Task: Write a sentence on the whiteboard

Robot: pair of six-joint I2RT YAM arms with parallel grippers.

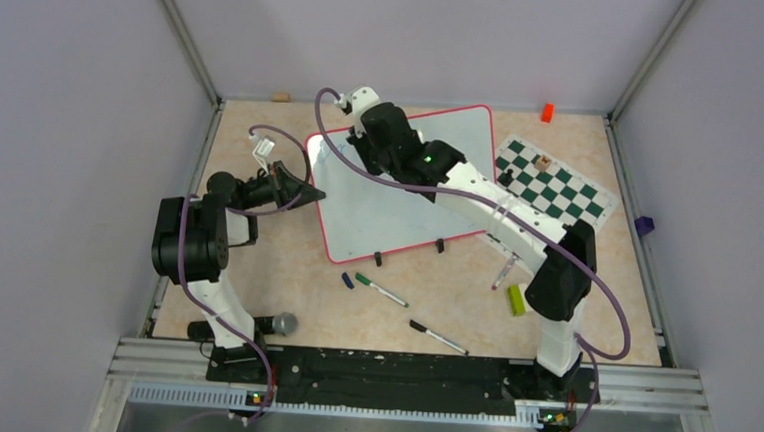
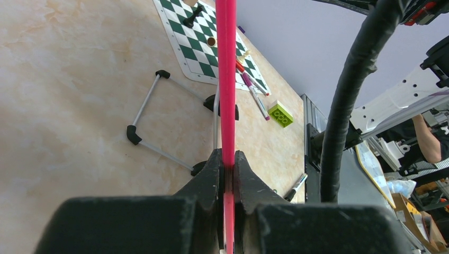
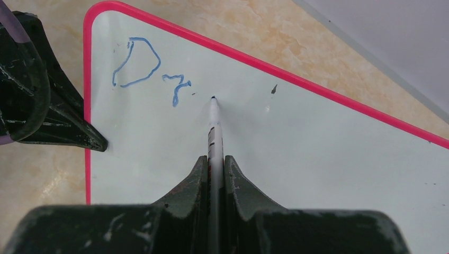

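The whiteboard, white with a red frame, stands tilted on its black feet in the middle of the table. My left gripper is shut on its left edge; in the left wrist view the red frame runs up from between the closed jaws of this gripper. My right gripper is shut on a white marker, its tip touching the board's upper left. The sentence there reads only "Dr" in blue. From above, the right gripper is just right of the faint lettering.
A green-and-white chess mat with a few pieces lies right of the board. Loose markers, a blue cap and a green brick lie in front. A red block sits at the back.
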